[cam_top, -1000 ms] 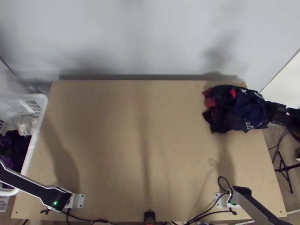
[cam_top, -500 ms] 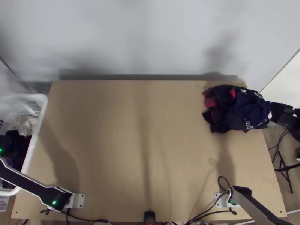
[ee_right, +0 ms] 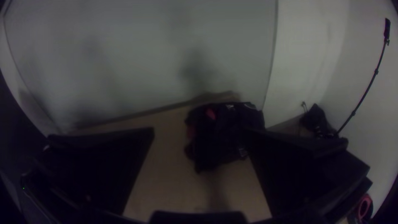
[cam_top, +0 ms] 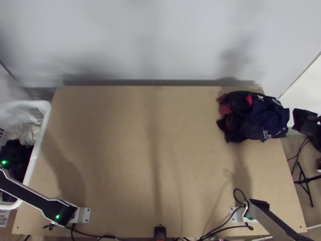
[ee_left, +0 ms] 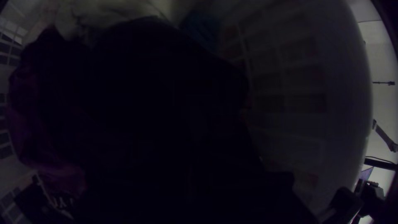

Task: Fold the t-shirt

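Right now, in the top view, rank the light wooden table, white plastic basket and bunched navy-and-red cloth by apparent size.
1. Light wooden table
2. White plastic basket, cut off by the view's edge
3. Bunched navy-and-red cloth

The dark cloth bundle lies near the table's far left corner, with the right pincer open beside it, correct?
Not the left corner: the top view shows the dark cloth bundle near the table's far right corner. The right pincer is open beside it, as you say.
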Controlling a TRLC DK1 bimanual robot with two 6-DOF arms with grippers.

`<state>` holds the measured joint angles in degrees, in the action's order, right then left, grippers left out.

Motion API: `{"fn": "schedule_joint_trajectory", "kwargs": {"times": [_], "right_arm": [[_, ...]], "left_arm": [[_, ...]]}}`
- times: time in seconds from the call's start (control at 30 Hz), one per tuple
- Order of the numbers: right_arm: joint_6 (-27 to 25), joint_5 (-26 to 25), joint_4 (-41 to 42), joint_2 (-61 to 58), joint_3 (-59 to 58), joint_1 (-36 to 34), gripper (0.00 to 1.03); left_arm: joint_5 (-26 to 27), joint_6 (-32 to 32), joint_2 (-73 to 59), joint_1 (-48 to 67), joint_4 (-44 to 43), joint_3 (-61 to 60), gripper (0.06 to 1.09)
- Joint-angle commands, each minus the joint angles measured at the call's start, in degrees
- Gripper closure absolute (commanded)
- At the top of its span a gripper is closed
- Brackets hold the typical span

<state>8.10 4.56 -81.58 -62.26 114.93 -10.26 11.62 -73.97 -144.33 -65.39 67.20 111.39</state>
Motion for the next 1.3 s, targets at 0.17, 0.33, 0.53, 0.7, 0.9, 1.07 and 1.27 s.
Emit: {"fn": "schedule_joint_trajectory", "kwargs": {"times": [0.17, 0.33, 0.53, 0.7, 0.9, 1.07, 1.27], "right_arm": [[0.0, 0.0, 0.0, -1.9, 2.3, -0.1, 0.05], [0.1, 0.1, 0.0, -2.7, 3.1, -0.1, 0.05], [0.3, 0.1, 0.1, -3.0, 3.0, -0.1, 0.05], [0.6, 0.3, 0.1, -3.0, 0.5, 0.0, 0.04], [-0.4, 0.4, -0.7, -2.5, -6.0, 4.8, 0.04], [-1.9, 0.1, -1.8, -2.5, -8.5, 9.6, 0.05], [-2.7, -0.2, -1.9, -1.5, -12.5, 10.4, 0.04]], "left_arm": [[4.3, 0.8, 2.2, -0.5, 2.5, 2.2, 1.05], [11.8, 0.7, 9.6, -1.2, 11.4, 5.1, 1.05], [17.9, 1.8, 20.5, -2.0, 14.1, 4.7, 1.05], [26.1, 3.6, 31.1, -1.8, 14.4, 6.6, 1.05], [38.6, 8.7, 39.3, 1.4, 21.1, 17.4, 1.05], [40.9, 10.3, 48.4, 8.6, 23.6, 17.2, 1.05], [41.0, 18.0, 57.3, 20.7, 22.3, 18.9, 1.05]]}}
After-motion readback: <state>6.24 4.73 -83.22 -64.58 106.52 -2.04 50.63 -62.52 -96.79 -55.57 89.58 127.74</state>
